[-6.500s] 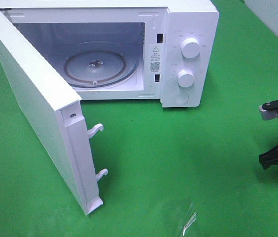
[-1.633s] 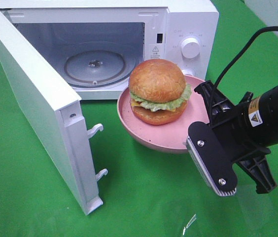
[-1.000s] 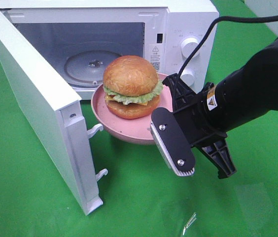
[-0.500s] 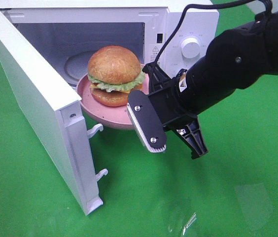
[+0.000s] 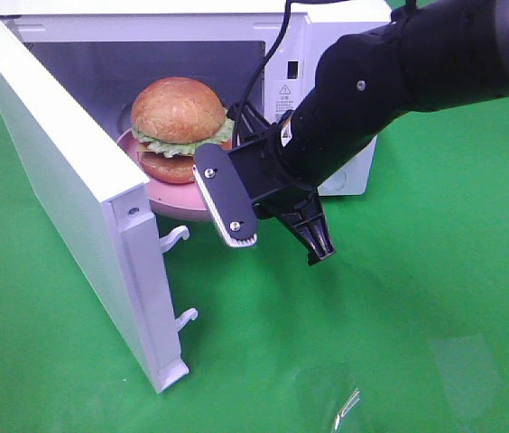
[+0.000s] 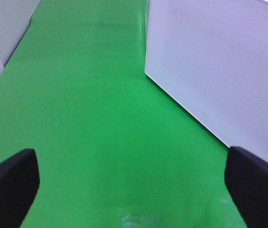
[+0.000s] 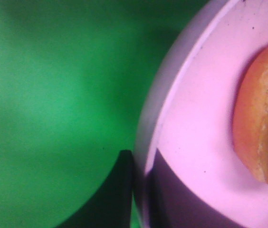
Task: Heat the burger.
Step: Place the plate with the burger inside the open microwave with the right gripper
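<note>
The right gripper (image 7: 141, 190) is clamped on the rim of the pink plate (image 5: 178, 200), with the burger (image 5: 180, 129) on it at the microwave (image 5: 340, 27) mouth. A warning sticker beside the opening is unreadable. The left gripper (image 6: 129, 183) hangs wide apart, empty.

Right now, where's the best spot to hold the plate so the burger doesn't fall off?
Probably its thin rim, from the side away from the microwave, as the right gripper does now. The burger fills the plate's middle, so only the raised edge is free to pinch, and the plate stays level.
</note>
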Controlling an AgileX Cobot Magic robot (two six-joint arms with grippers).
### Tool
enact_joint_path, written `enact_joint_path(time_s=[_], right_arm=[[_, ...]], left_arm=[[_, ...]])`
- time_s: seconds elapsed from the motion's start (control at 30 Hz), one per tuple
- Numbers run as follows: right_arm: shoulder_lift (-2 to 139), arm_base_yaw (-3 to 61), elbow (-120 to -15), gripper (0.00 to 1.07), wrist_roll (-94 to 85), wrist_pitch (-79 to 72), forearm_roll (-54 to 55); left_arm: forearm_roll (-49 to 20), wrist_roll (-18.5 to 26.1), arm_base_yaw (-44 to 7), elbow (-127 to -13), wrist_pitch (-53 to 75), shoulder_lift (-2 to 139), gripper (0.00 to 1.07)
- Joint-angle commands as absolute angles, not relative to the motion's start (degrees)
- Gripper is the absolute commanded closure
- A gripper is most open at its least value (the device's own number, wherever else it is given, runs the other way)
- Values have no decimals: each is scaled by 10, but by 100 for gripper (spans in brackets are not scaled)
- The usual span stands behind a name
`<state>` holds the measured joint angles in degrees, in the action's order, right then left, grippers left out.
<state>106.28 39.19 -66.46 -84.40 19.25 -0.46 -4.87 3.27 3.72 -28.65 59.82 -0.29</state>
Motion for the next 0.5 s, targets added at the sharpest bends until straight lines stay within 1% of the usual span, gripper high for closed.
enact_joint_path(time_s=[0.03,0.5], right_arm=[[1067,390,-689,107,-818,154,-11],[1129,390,-771,107,-768,153,-69]], left_arm=[[-53,31,38,-285,594,-14,9],[-53,31,38,-285,594,-14,9]])
